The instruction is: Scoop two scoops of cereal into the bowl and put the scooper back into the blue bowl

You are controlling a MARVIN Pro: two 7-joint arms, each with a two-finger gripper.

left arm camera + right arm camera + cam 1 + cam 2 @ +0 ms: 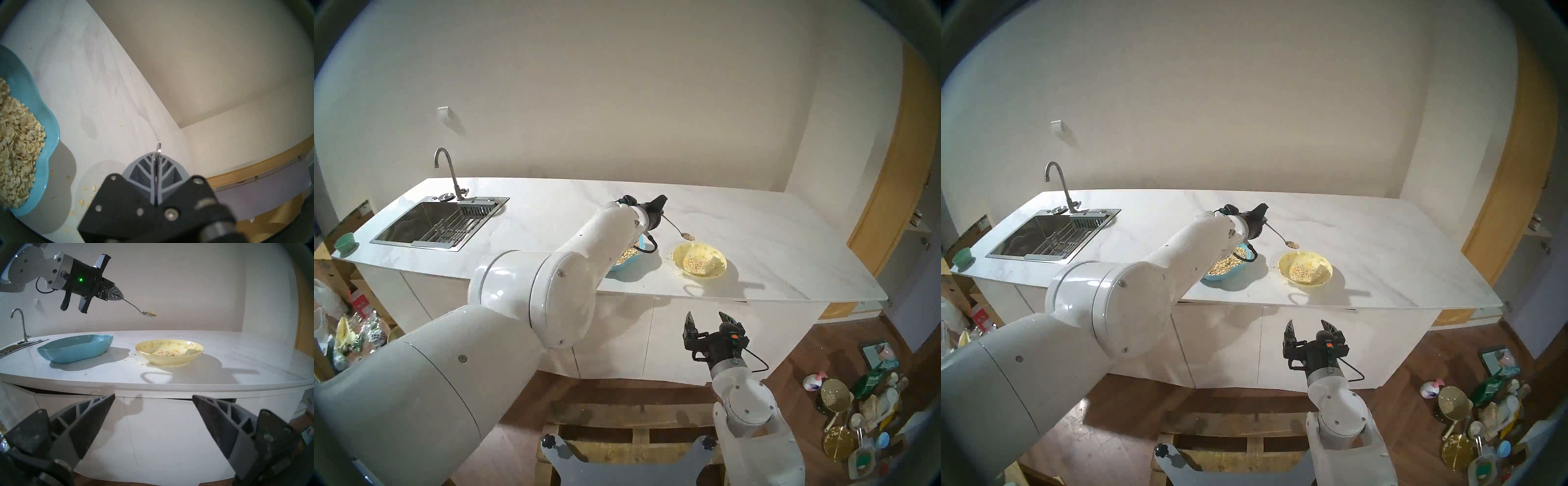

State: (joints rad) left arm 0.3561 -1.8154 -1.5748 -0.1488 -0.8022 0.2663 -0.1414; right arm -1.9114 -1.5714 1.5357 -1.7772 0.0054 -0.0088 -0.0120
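My left gripper (pixel 662 213) is shut on the handle of the scooper (pixel 675 226), a slim silver spoon. Its head carries cereal (pixel 150 313) and hovers level over the far rim of the pale yellow bowl (pixel 723 263). That bowl holds a small heap of flakes (pixel 694 263). The turquoise blue bowl (pixel 1229 275), heaped with cereal (pixel 17 144), sits to the left of it, partly hidden by my left arm. My right gripper (pixel 707 319) is open and empty, below and in front of the counter edge.
Several loose flakes (pixel 141 362) lie on the white counter between the bowls. A sink (pixel 439 220) with a faucet (pixel 449 173) is at the far left, with a small green cup (pixel 344 242) by the left edge. Clutter (pixel 857 407) lies on the floor at right.
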